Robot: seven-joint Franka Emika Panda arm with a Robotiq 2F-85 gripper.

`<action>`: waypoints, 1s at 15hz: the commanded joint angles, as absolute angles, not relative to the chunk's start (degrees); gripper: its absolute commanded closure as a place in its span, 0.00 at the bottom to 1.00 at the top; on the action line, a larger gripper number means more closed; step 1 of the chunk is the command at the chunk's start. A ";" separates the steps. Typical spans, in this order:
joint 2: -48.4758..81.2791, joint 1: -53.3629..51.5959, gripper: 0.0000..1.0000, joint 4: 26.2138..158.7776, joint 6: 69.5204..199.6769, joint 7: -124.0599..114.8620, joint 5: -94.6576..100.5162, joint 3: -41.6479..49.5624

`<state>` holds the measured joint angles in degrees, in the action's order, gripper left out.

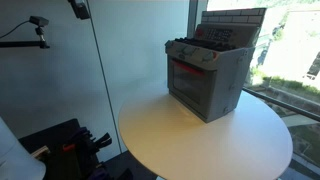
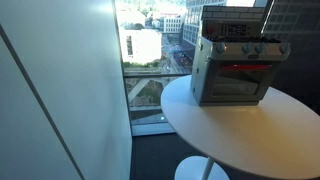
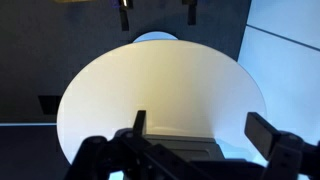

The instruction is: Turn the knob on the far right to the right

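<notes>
While the gripper [image 3: 200, 128] is hanging over the round white table [image 3: 100, 90] in the wrist view, its fingers [image 3: 140, 122] are standing wide apart, not clamping anything. Dark gripper body is filling the bottom edge of that view.

In both exterior views the toy stove [image 1: 205, 75] [image 2: 232, 70] is sitting upright on the table [image 1: 200, 140] [image 2: 240, 130], toward the window-side edge, w/ its front showing an oven door [image 2: 240, 72] with a red handle. A row of knobs is running along the top of the front panel. The far-right knob [image 2: 281, 47] is sitting at the right end of that row in an exterior view. It's too small to tell its setting. The window [image 2: 150, 50] behind is showing bldgs and greenery outside.
</notes>
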<state>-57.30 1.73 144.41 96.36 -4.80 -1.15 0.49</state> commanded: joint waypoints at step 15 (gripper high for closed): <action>-50.66 2.29 0.00 137.48 99.47 -5.32 -1.04 -0.58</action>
<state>-55.01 1.73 141.73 99.02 -4.80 -1.15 -0.12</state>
